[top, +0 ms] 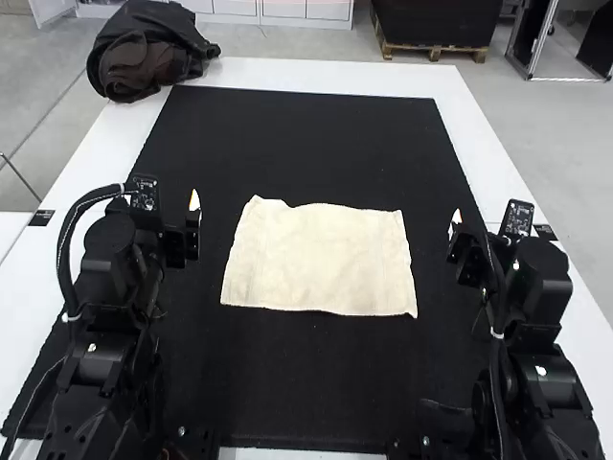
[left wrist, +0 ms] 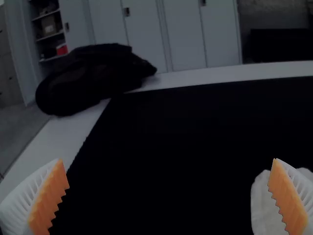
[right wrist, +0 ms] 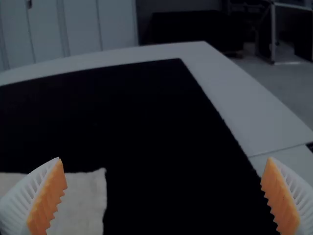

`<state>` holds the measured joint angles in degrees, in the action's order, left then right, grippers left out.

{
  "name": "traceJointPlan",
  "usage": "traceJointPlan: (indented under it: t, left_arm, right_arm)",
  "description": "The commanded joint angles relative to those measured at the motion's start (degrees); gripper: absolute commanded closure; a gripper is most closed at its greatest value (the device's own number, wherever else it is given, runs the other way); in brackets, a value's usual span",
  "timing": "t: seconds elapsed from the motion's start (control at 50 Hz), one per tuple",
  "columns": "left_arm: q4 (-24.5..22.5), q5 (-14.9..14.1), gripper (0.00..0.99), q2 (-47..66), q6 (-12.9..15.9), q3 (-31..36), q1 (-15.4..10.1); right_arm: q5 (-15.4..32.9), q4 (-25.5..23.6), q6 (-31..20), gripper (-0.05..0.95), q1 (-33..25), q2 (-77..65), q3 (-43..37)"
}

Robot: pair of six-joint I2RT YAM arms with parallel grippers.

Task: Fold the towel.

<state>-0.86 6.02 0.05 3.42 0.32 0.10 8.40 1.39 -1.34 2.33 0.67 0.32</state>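
- High view: from here I count one cream towel (top: 321, 259) spread on one black mat (top: 306, 144), between two grippers, left gripper (top: 193, 213) and right gripper (top: 456, 225); one dark bundle (top: 144, 57) sits at the table's (top: 335, 74) far left corner.
- Left wrist view: two ribbed fingers, spread wide, pinching nothing.
- Right wrist view: two more, likewise wide; one towel corner shows.

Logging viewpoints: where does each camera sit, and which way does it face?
High view: fixed behind and above, facing forward and down over the towel; left arm and right arm show.
Left wrist view: on that wrist, facing forward over the black mat; open left fingers show.
Right wrist view: on the other wrist, likewise forward; open right fingers show.
Both wrist views share towel and mat.
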Motion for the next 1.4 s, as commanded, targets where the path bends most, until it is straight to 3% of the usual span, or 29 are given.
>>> traceJointPlan:
  t: [0.0, 1.04, 1.08, 1.16, 1.24, 1.34, 1.38]
  left_arm:
    - [-0.46, 0.13, 0.036, -0.32, 0.36, -0.23, 0.25]
    - [-0.46, -0.22, 0.036, -0.23, 0.53, -0.23, 0.17]
    - [-1.42, -0.22, 0.036, -0.32, 2.12, -0.23, 0.17]
    - [-5.03, -0.22, 0.039, -0.32, 3.17, -0.23, 0.17]
    - [-11.44, 0.04, 0.039, -0.32, 3.43, -0.23, 0.43]
    - [-19.09, 2.68, 0.041, -0.23, 3.52, -0.05, 0.60]
    - [-20.49, 2.94, 0.043, -0.23, 3.52, 0.39, 0.69]
  right_arm:
    - [0.12, 0.37, -0.41, -0.02, -0.83, -0.40, -0.23]
    - [0.03, 1.60, -0.68, -0.02, -0.57, -0.40, -0.23]
    - [0.03, 3.62, -2.35, -0.02, -0.75, -0.40, -0.23]
    - [0.39, 9.95, -13.86, -0.01, -0.92, -0.40, -0.23]
    - [0.56, 14.61, -17.11, -0.01, -0.83, -0.40, -0.23]
    - [-0.23, 17.16, -21.24, -0.01, -0.57, -0.49, -0.32]
    - [-4.01, 16.81, -25.99, -0.01, -0.48, -0.49, -0.23]
